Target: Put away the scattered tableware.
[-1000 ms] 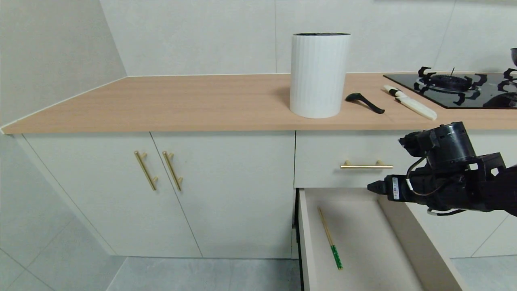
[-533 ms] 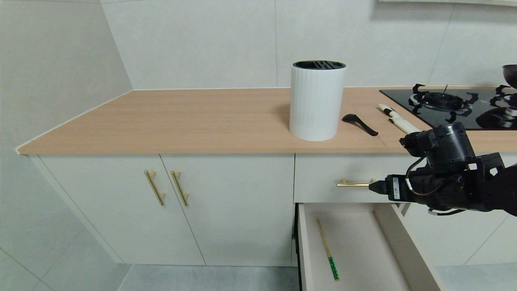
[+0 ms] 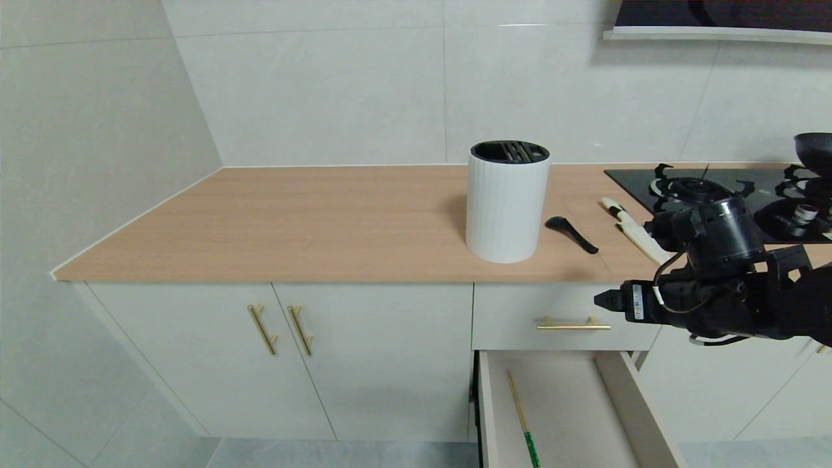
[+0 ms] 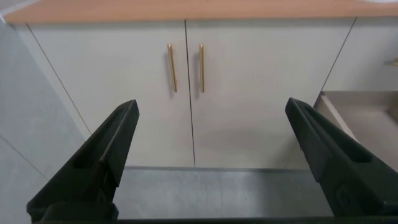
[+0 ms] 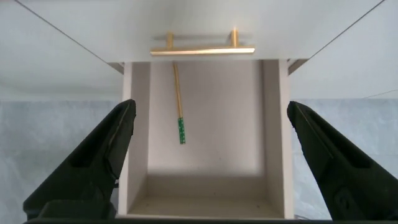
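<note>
A spoon is laid on the counter just right of the white holder, a knife beyond. In the drawer below it chopsticks are seen; the left gripper and right gripper are spread apart.

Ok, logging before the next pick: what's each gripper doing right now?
Left gripper: open, empty.
Right gripper: open, empty, facing the pulled-out white drawer with the wooden green-tipped chopsticks in it.
</note>
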Available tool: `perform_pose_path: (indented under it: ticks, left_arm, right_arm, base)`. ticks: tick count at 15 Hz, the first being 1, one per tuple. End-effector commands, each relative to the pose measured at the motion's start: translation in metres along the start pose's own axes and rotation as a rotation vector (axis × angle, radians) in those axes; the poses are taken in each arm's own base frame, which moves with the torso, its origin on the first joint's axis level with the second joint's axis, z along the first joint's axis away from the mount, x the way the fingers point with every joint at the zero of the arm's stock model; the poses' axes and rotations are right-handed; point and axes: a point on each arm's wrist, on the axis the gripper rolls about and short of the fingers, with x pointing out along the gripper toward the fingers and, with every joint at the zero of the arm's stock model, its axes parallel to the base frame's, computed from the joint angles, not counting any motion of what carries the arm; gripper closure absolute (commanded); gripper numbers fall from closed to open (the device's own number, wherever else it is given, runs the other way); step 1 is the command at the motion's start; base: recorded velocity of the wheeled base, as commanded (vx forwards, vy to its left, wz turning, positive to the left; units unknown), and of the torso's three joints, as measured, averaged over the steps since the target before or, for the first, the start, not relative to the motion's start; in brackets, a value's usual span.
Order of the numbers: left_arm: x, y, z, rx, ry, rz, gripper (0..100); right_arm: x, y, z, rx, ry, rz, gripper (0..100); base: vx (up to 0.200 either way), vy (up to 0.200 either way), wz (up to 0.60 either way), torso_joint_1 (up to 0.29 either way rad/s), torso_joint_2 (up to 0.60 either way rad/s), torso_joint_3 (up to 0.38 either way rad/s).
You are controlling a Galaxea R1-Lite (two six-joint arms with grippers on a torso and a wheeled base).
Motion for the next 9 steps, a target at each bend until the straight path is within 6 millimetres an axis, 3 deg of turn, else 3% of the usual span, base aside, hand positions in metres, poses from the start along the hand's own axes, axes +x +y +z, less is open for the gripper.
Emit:
perform_pose_path:
  ticks: [1, 6, 8, 9]
  left_arm:
    - [0.000, 0.000, 0.000, -0.001, 0.001, 0.001, 0]
    - [0.000, 0.000, 0.000, -0.001, 0.001, 0.001, 0]
    - [0.000, 0.000, 0.000, -0.001, 0.001, 0.001, 0]
    - [0.000, 0.000, 0.000, 0.001, 0.001, 0.001, 0]
  right_arm:
    - [0.000, 0.000, 0.000, 0.000, 0.001, -0.001, 0]
    - [0.006, -0.005, 0.010, -0.042, -0.069, -0.004, 0]
    - [0.021, -0.013, 0.023, -0.074, -0.140, -0.020, 0]
    - [0.039, -0.021, 0.038, -0.088, -0.209, -0.034, 0]
  base:
    - [0.000, 0.000, 0.00, 0.183, -0.42, -0.222]
    - [0.000, 0.000, 0.00, 0.039, -0.09, -0.050]
    - [0.000, 0.000, 0.00, 0.000, 0.00, 0.000]
    - [0.000, 0.000, 0.00, 0.000, 0.00, 0.000]
